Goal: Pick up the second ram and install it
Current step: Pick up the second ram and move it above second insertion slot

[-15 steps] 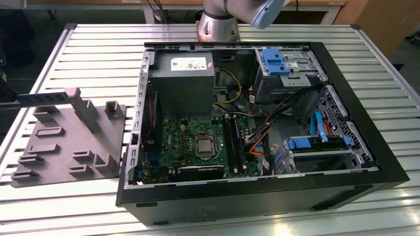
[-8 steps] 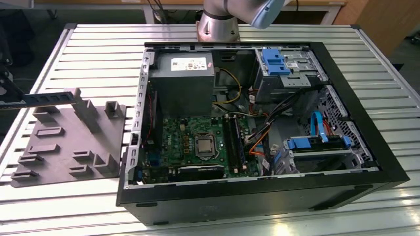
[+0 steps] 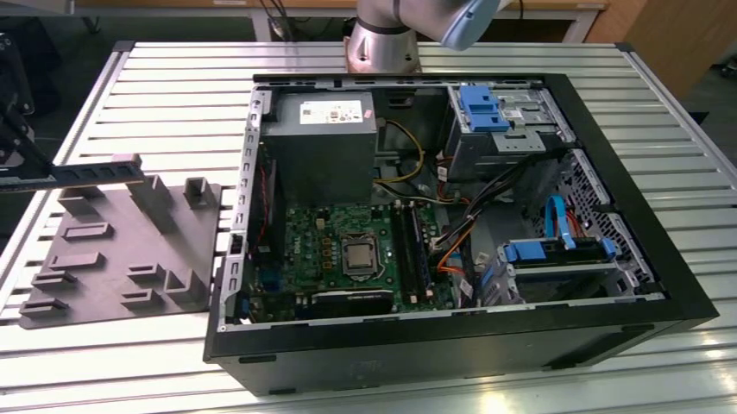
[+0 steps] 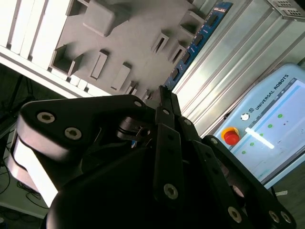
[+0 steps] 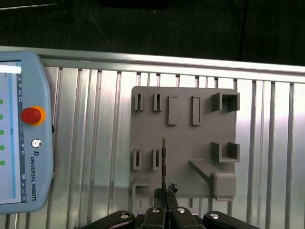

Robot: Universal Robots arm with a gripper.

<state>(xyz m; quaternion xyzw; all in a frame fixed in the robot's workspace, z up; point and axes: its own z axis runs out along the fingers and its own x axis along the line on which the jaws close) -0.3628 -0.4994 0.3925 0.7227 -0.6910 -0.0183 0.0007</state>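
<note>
One ram (image 5: 164,160) (seen edge-on) sits pinched in the closed claw (image 5: 166,192) over the tray (image 5: 200,143).

Overhead light bright; slatted metal table (image 5: 90,119) glares white in both wrist views, open computer case (image 3: 461,345) shadowed inside, floor (image 5: 143,28) past the table's edge dark.

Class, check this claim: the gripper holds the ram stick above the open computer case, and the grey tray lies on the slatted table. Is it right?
One detail is wrong. The gripper holds the second ram above the grey tray, not the open computer case, as the first wrist view shows. The tray does lie on the slatted table.
</note>
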